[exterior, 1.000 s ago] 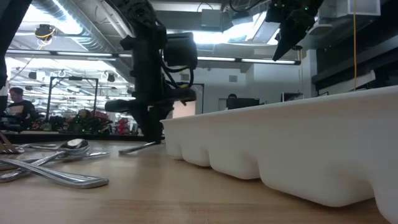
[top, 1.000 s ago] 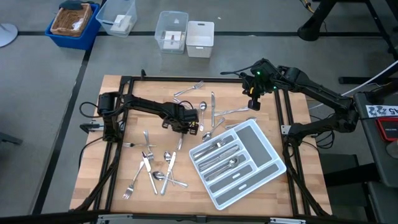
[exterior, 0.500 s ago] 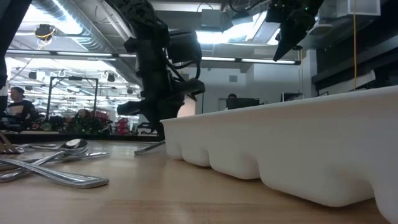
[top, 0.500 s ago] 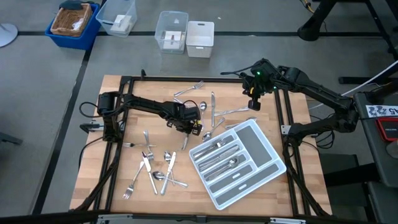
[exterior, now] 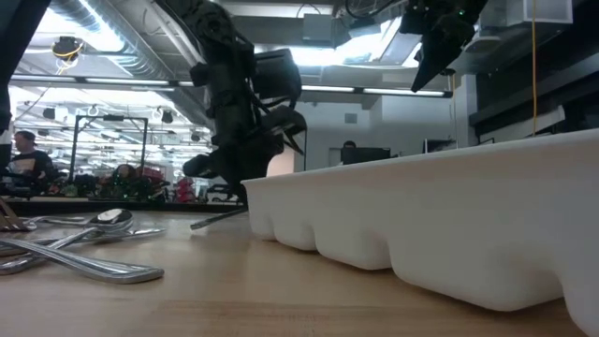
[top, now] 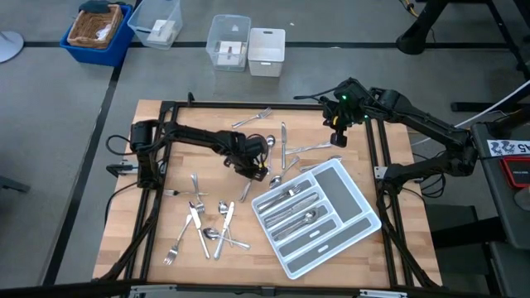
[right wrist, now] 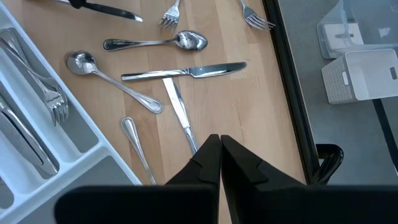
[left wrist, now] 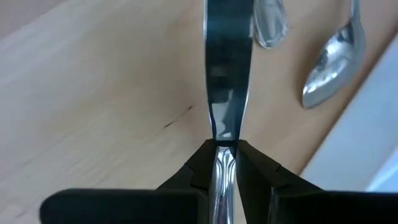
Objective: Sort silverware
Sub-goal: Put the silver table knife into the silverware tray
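The left gripper [left wrist: 225, 163] was clamped on a shiny silver table knife [left wrist: 227, 68] — the carry to the light grey compartmented tray [top: 352, 207] seemed next; the right gripper [right wrist: 219, 155] hung pinched together, empty.

2 arms over wooden table [top: 166, 248], tray [top: 360, 217] and loose silverware.
Left gripper [top: 252, 168] mid-table, just beside the tray's upper-left corner, with a knife [top: 247, 189] angled below it. Right gripper [top: 338, 139] hovers near the far right edge. Cutlery pile [top: 207, 223] at lower left; more pieces [top: 281, 145] between the grippers. Forks, spoon inside tray.
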Controlling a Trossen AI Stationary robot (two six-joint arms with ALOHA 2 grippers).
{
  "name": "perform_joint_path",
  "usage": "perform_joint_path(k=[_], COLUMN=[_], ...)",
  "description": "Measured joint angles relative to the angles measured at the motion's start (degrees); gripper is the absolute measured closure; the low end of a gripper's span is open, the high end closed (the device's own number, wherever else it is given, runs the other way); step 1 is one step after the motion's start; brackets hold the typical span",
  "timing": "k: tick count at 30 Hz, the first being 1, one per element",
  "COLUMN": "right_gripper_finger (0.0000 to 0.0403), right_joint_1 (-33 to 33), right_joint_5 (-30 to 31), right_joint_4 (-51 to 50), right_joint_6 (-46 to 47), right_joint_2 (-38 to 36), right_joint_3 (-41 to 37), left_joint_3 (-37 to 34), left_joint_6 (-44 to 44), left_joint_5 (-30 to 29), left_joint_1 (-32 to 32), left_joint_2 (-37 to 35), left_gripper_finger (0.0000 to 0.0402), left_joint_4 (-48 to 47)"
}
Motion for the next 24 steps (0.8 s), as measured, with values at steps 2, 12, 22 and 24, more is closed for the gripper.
perform_joint_path(k=[2,12,22,24], right_gripper_finger=[0.0388,0.0388,0.0388,0.0388], right_joint_1=[0.0,0.0,0.0,0.0], right_joint_5=[0.0,0.0,0.0,0.0], right_joint_4=[0.0,0.0,0.0,0.0], right_joint_6=[0.0,-0.1,-0.1,-0.1], right_joint_2=[0.0,0.0,0.0,0.0], right_joint_3=[0.0,0.0,0.0,0.0], left_joint_3=[0.0,0.0,0.0,0.0], left_joint_6=[1.6,9.2,8.9,8.8], left_joint_5=[1.8,11.0,7.5,5.5], left_joint_1=[0.5,2.6,2.7,2.3], left_joint_2=[0.0,0.0,0.0,0.0], left_gripper_finger=[0.0361,0.0361,0.0361,0.0361], left_joint_4=[0.0,-0.2,-0.4,-0.4])
